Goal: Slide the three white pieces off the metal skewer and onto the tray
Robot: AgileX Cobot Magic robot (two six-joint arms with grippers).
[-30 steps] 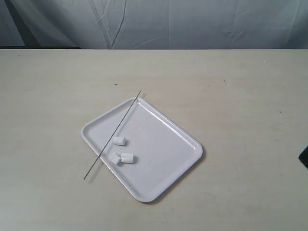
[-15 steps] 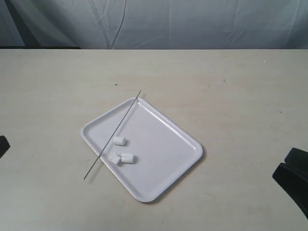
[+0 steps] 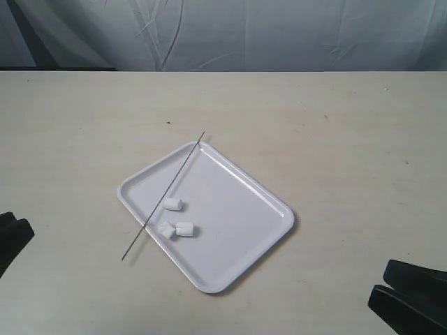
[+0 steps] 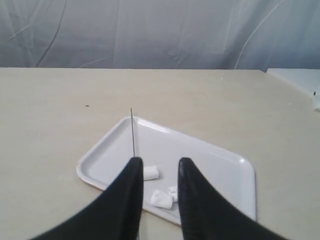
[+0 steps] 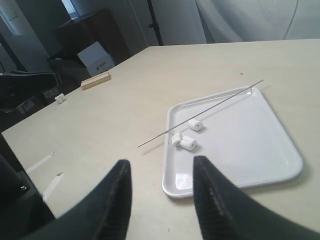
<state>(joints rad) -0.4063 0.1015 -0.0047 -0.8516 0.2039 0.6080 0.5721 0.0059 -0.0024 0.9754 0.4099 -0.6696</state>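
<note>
The white tray point(image 3: 230, 230) lies at the table's middle. The thin metal skewer point(image 3: 164, 195) rests bare across its left rim, one end out on the table. All three white pieces lie loose on the tray beside the skewer: one alone point(image 3: 173, 204), two close together point(image 3: 166, 230) point(image 3: 184, 229). My left gripper point(image 3: 14, 237) sits at the left edge, open and empty. In the left wrist view its fingers point(image 4: 134, 172) frame the pieces point(image 4: 161, 198) and skewer point(image 4: 133, 135). My right gripper point(image 3: 380, 283) is open and empty at the bottom right, short of the tray point(image 5: 240, 145).
The right wrist view shows a small wooden block point(image 5: 95, 80) and a tiny white item point(image 5: 60, 98) near the table's far edge, with a cardboard box point(image 5: 95, 51) and dark furniture beyond. A grey cloth backdrop hangs behind the table.
Both grippers have come further into the exterior view, the left from the left edge, the right down toward the bottom right corner. The tray, skewer and pieces have not moved.
</note>
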